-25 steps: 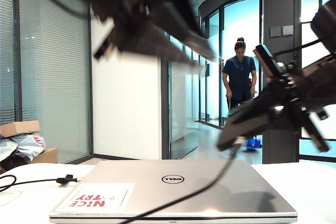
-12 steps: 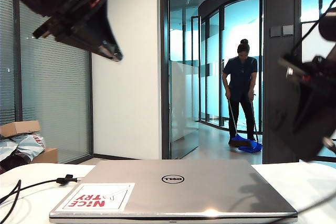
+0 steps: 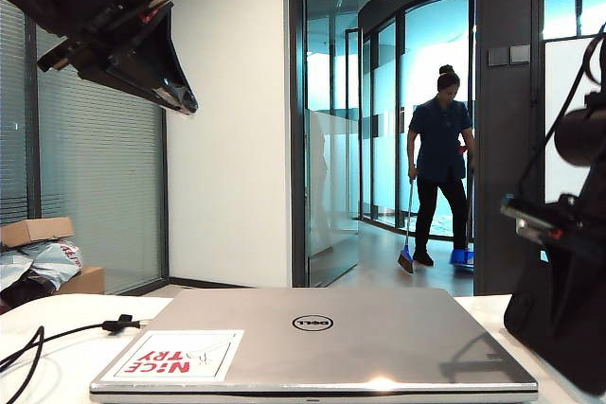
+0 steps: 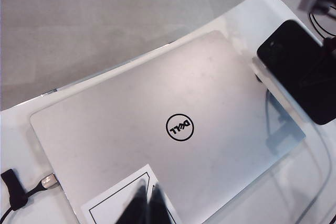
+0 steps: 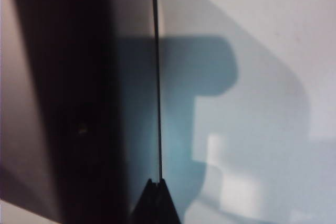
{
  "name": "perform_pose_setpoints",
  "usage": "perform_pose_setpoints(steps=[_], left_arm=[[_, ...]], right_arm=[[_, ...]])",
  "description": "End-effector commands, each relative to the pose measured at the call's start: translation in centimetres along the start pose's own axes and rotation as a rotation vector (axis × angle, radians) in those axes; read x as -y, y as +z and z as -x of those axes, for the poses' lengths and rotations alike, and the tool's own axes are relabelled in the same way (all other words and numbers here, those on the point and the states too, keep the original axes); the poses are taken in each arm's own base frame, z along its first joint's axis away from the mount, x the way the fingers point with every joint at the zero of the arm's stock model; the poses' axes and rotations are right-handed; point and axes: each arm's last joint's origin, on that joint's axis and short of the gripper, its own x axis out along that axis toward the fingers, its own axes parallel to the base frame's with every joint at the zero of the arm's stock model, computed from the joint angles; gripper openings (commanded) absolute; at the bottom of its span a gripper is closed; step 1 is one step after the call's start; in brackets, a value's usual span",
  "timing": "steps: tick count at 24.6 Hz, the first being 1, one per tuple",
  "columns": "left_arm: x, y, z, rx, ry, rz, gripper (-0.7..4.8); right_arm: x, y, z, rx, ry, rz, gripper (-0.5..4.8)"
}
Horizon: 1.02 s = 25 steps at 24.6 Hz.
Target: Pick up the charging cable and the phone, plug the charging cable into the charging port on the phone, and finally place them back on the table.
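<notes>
Left gripper closed and empty above the laptop, right gripper low over the table, pinching the charging cable, phone beside the laptop.

Bright daylight from the glass corridor backlights the exterior view, leaving both arms as dark silhouettes; a glare spot sits on the laptop front edge. The left wrist view is evenly lit and sharp (fingertips blurred). The right wrist view is dim, soft, heavily shadowed
</notes>
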Motion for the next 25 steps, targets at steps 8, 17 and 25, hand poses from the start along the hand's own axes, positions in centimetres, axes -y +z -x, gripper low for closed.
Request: perform_pose_setpoints(steps=[8,17,25], left_arm=[[0.0,0.2,0.1,0.015,-0.004,-0.007,-0.06],[0.0,0.2,0.1,0.013,-0.004,-0.007,-0.06],[0.0,0.1,0.1,0.010,-0.004,-0.006,-0.06]], right_arm=[[0.4,0.1,-0.3,-0.017,-0.088,-0.003,1.63],[-0.6,1.5,2.9,-0.055,-0.203,-0.019,1.63],[-1.7,2.3,5.7,-0.079,-0.251,-0.011,1.63]])
